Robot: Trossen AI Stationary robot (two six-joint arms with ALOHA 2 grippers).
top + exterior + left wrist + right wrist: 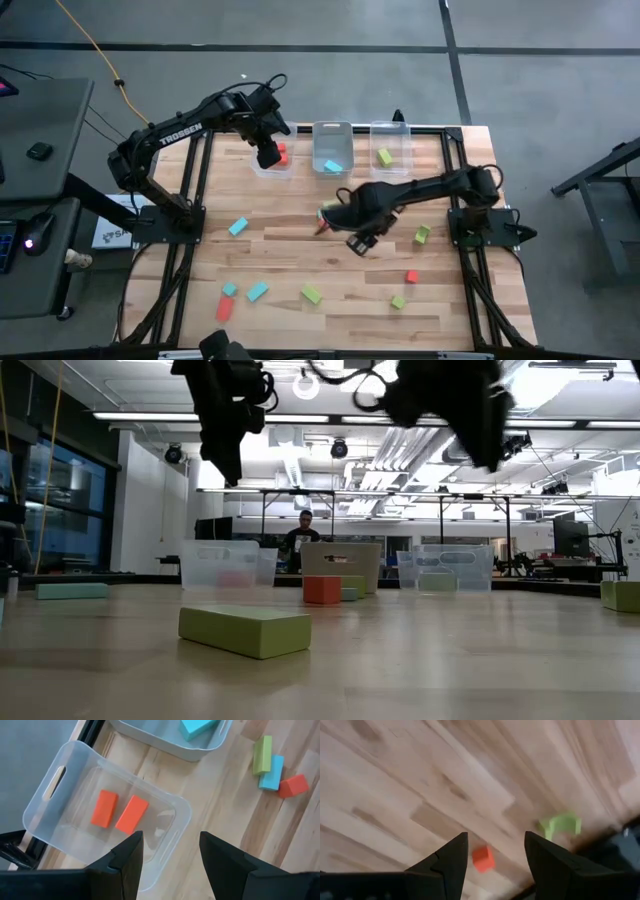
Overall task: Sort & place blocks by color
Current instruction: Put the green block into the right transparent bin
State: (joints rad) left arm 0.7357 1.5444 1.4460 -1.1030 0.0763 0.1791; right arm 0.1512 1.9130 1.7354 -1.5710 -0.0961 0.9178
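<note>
Blocks (256,291) lie scattered over the wooden worktop (300,250) and in three clear bins along its far edge. High view: left bin (272,160) holds red-orange pieces, middle bin (332,150) a light blue block (333,166), right bin (391,148) a yellow-green block (385,157). Left gripper (268,155) hangs over the left bin, empty. Right gripper (360,243) hovers above the worktop's middle, just beside a small cluster of blocks (325,218). Loose pieces: a blue block (238,227) toward the left edge; red (225,309), two blue and a green bar (312,294) near the front edge; a red cube (411,277) and green pieces (421,235) toward the right edge. Low view: a green bar (245,630) lies close to the front edge, a red cube (322,589) farther back, the bins (220,565) behind it; both arms hang dark overhead; a person (300,540) stands in the room beyond. Left wrist view: two red-orange blocks (104,808) (132,814) lie side by side in the clear bin (50,790); left fingers (129,857) stand spread apart, nothing between them; a green, a blue and a red block (293,785) touch on the worktop outside. Right wrist view: right fingers (451,857) spread apart, empty, above bare wood; a red cube (483,858) shows between them below, a green block (561,824) off to the side.
</note>
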